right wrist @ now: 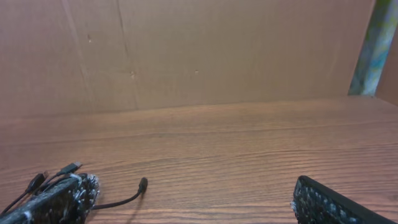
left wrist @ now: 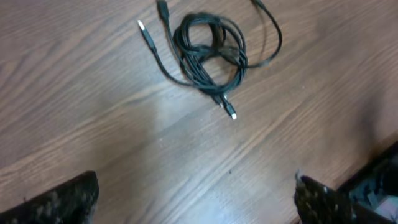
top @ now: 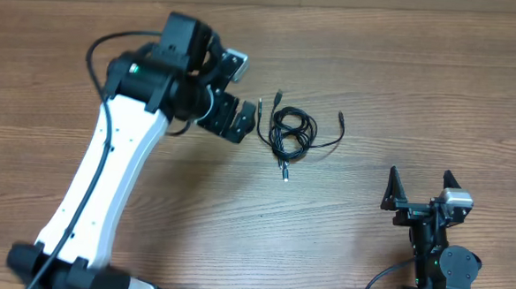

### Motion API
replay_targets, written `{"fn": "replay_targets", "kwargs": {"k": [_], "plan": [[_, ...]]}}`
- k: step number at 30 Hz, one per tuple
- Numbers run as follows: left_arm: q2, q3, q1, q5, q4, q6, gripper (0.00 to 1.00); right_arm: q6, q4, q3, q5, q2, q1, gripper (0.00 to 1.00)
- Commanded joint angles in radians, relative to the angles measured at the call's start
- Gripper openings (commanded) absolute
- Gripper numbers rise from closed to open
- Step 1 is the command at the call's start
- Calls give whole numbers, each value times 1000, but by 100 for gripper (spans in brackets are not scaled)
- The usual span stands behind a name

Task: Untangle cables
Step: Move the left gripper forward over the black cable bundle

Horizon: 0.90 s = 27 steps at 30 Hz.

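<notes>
Loosely knotted, the cables [top: 290, 133] lie on the table [top: 376, 80]. The left gripper [top: 238, 95] hovers just beside them, wide and empty; the right gripper [top: 419, 193] sits well apart from them, equally agape. Best to pinch a free plug end, not the coil.

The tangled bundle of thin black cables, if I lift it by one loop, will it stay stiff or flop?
Probably floppy: the tangled thin black cables lie in loose, uneven loops, so they'd likely sag. They look light, so a push may slide the whole knot across the wooden table. Free plug ends would likely trail.
</notes>
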Motion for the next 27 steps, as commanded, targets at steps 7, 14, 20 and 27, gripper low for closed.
{"fn": "replay_targets", "kwargs": {"k": [7, 14, 20, 27], "plan": [[225, 195, -74, -126, -139, 24, 100, -5, 3, -10, 13, -9, -4, 100], [280, 195, -94, -122, -61, -2, 100, -5, 3, -10, 13, -9, -4, 100], [281, 195, -94, -122, -25, -94, 100, -5, 3, -10, 13, -9, -4, 100], [282, 193, -109, -86, 31, -84, 100, -5, 3, -10, 13, -9, -4, 100]]}}
